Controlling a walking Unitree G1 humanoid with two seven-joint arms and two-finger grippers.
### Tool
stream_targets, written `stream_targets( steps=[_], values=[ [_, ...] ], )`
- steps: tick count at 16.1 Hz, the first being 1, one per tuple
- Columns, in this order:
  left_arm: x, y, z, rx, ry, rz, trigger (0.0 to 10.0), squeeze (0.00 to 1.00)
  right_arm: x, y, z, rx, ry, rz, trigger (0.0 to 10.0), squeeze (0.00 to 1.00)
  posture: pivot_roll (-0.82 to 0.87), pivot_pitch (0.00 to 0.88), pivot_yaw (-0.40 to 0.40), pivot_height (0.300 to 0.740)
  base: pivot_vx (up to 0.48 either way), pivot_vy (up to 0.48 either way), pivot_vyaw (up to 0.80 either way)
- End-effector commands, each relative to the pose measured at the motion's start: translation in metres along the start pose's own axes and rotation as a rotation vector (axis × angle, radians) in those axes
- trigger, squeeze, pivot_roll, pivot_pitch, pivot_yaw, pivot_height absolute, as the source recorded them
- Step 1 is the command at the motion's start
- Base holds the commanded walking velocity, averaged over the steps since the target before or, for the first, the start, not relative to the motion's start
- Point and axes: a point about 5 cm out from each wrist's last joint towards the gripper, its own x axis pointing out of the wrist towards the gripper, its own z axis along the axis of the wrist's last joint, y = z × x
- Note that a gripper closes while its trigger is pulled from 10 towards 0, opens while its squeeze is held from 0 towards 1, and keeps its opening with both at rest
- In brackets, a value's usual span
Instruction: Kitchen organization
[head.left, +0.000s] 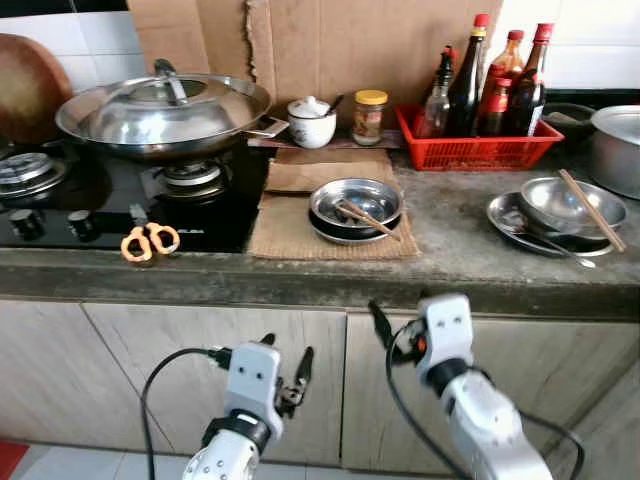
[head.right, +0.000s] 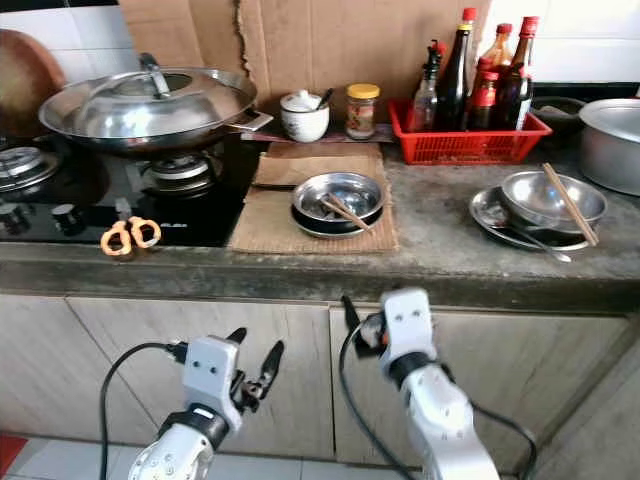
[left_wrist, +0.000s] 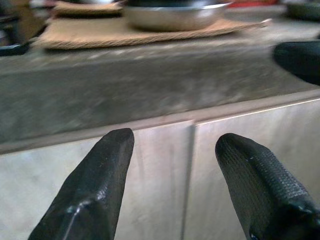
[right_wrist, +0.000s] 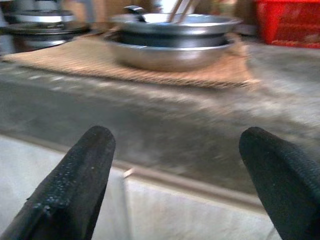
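- The left gripper (head.left: 288, 372) is raised in front of the wooden cabinet doors (head.left: 200, 370), below the counter edge. Its two black fingers (left_wrist: 95, 185) are spread apart with nothing between them, touching nothing.
- The right gripper (head.left: 395, 325) is held higher, just under the front edge of the stone counter (head.left: 460, 240). Its fingers (right_wrist: 75, 180) are spread wide and empty.
- Straight ahead of both grippers, on a woven mat (head.left: 290, 225), sits a stack of shallow steel bowls (head.left: 355, 205) with a pair of chopsticks (head.left: 365, 217) resting in the top one.
- The head views take in the whole counter. To the left of the mat is a black gas hob (head.left: 110, 200) carrying a large steel wok with a lid (head.left: 165, 112). Orange-handled scissors (head.left: 150, 241) lie on the hob's front edge.
- Behind the mat stand a white lidded pot with a spoon (head.left: 312, 122) and a jar with a yellow cap (head.left: 369, 116).
- To the right is a red basket (head.left: 475, 150) holding dark sauce bottles (head.left: 480, 85).
- Nearer the right edge, a second set of steel bowls (head.left: 560, 212) holds another pair of chopsticks (head.left: 592, 210), with a big steel pot (head.left: 615, 150) behind it.
- The wrist views are blurred. The left one looks along the seam between two cabinet doors, with the mat and bowl above. The right one shows the bowl stack side-on and the red basket beyond it.
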Motion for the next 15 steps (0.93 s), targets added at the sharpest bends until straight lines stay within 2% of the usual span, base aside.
stream_targets(
  steps=[1, 2, 3, 8, 15],
  values=[
    [0.001, -0.004, 0.007, 0.010, -0.047, -0.041, 10.0, 0.00, 0.005, -0.002, 0.004, -0.004, -0.024, -0.011, 10.0, 0.81, 0.11, 0.000, -0.014, 0.740, 0.000, 0.000, 0.00],
    [0.000, -0.006, 0.010, 0.011, -0.068, -0.062, 10.0, 0.00, 0.007, -0.002, 0.005, 0.003, -0.028, -0.017, 10.0, 0.31, 0.11, 0.000, -0.012, 0.740, 0.000, 0.000, 0.00],
    [0.000, -0.008, 0.011, 0.009, -0.076, -0.075, 10.0, 0.00, 0.011, -0.001, 0.011, -0.021, -0.057, -0.007, 10.0, 0.00, 0.11, 0.000, -0.013, 0.740, 0.000, 0.000, 0.00],
    [-0.002, -0.009, 0.013, 0.002, -0.108, -0.081, 10.0, 0.00, 0.029, 0.001, 0.030, 0.060, -0.127, -0.022, 10.0, 0.00, 0.12, 0.000, -0.010, 0.740, 0.000, 0.000, 0.00],
    [-0.001, -0.010, 0.015, 0.016, -0.128, -0.083, 10.0, 0.00, 0.053, 0.002, 0.047, 0.044, -0.184, -0.024, 10.0, 0.00, 0.13, 0.000, -0.018, 0.740, 0.000, 0.000, 0.00]
  ],
)
